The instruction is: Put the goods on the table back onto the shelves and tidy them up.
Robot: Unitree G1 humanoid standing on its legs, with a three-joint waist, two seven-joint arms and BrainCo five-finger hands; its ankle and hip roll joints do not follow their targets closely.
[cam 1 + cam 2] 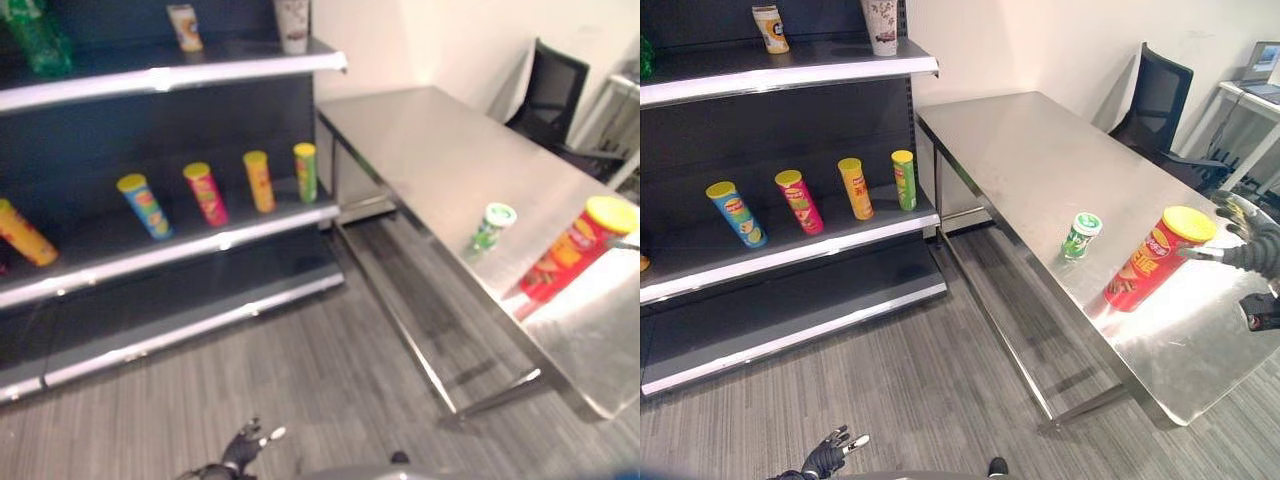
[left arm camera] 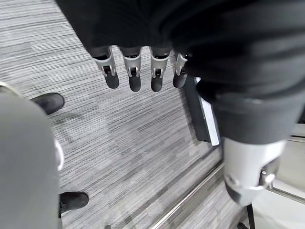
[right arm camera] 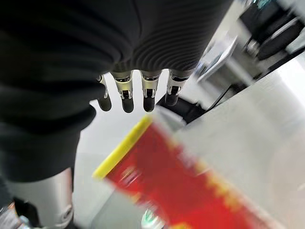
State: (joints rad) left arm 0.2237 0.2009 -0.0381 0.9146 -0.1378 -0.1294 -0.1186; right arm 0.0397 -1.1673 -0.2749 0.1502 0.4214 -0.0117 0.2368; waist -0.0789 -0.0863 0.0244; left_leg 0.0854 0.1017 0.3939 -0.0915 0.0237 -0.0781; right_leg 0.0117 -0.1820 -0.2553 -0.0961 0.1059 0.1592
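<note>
Red chip can (image 1: pixel 1152 260) with yellow lid, standing upright near the bench's (image 1: pixel 1040 150) front right part, small green-and-white cup (image 1: pixel 1079 236) just beside it toward the shelves. Right robot hand (image 1: pixel 1250 240) just beside the can's lid, fingers straight and spread, thumb apart, nothing gripped yet. Left robot hand (image 1: pixel 830 456) low over the grey floor (image 1: pixel 920 370), fingers relaxed, empty.

Risks, judged from this layout:

- Tall, narrow, smooth can: likely to tip or roll if nudged near the lid rather than wrapped around the body. Contact high up by fingertips alone would push it over toward the green cup, knocking that too.
- Can close to the bench edge on the robot's side; a topple and roll could carry it off onto the floor.
- Polished steel top: little friction, so a glancing touch would slide the can away instead of seating it in the palm.
- Thin wall: squeezing too hard could dent it; too loosely, and it slips on the way across.
- Middle shelf (image 1: pixel 790 250) already carrying at least five upright cans (image 1: pixel 798 201) in a row; careless placement there could set off a domino fall.
- Walking turn from bench to shelf with a held can: swing against the bench leg or shelf lip possible.
</note>
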